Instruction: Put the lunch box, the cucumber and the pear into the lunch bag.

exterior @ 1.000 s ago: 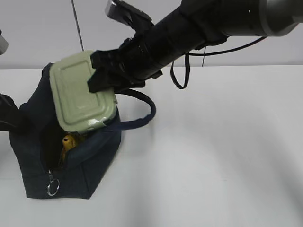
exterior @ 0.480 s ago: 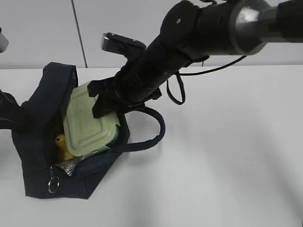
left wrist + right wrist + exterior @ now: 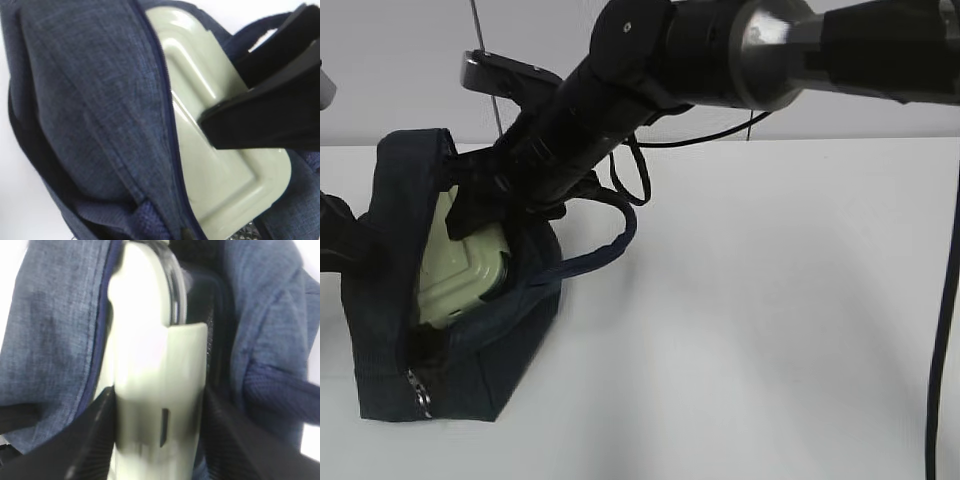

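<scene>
Box (image 3: 460,270), pale sage-green lid with raised rounded panel, clear rim at its edge, tilted on end and sunk partway into bag (image 3: 395,250) on white table (image 3: 770,330). Clamped across lid and base by right gripper (image 3: 480,205), black fingers (image 3: 95,435) pressed flat on either side. Navy fabric bag gaping wide at the zip, one loop handle (image 3: 610,240) spilling rightward, metal zipper pull (image 3: 420,395) at front corner. One box, one bag visible. Left gripper: cannot tell whether open or closed; only dark arm (image 3: 340,240) at bag's left edge.
</scene>
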You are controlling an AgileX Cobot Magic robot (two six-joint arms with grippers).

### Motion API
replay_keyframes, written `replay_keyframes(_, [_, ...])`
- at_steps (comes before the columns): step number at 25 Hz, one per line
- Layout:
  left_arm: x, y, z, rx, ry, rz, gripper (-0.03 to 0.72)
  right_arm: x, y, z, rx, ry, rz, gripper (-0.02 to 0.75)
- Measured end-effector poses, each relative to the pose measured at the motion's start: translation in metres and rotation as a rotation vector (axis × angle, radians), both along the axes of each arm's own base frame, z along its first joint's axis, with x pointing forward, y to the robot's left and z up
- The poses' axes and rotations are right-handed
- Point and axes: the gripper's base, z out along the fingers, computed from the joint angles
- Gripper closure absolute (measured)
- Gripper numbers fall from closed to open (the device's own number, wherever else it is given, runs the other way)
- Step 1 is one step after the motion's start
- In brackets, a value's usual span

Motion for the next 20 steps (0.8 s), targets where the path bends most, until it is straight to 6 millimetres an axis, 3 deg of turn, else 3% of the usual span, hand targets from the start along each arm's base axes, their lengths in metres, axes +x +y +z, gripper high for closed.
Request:
replay_keyframes(5, [0.0, 0.0, 0.0, -0.002, 0.002, 0.0, 0.687, -0.002, 0.001, 0.004, -0.002, -0.014, 0.047, 0.231])
replay_keyframes(7, [0.0, 0.0, 0.0, -0.002, 0.002, 0.0, 0.687, -0.003, 0.0, 0.006, -0.021, -0.018, 0.073, 0.204])
replay_keyframes(16, [0.0, 0.0, 0.0, -0.004, 0.004, 0.0, 0.687, -0.002, -0.018, 0.05, -0.193, -0.142, 0.062, 0.205])
replay_keyframes(20, [0.0, 0.0, 0.0, -0.004, 0.004, 0.0, 0.687, -0.001, -0.021, 0.045, -0.249, -0.136, 0.057, 0.245])
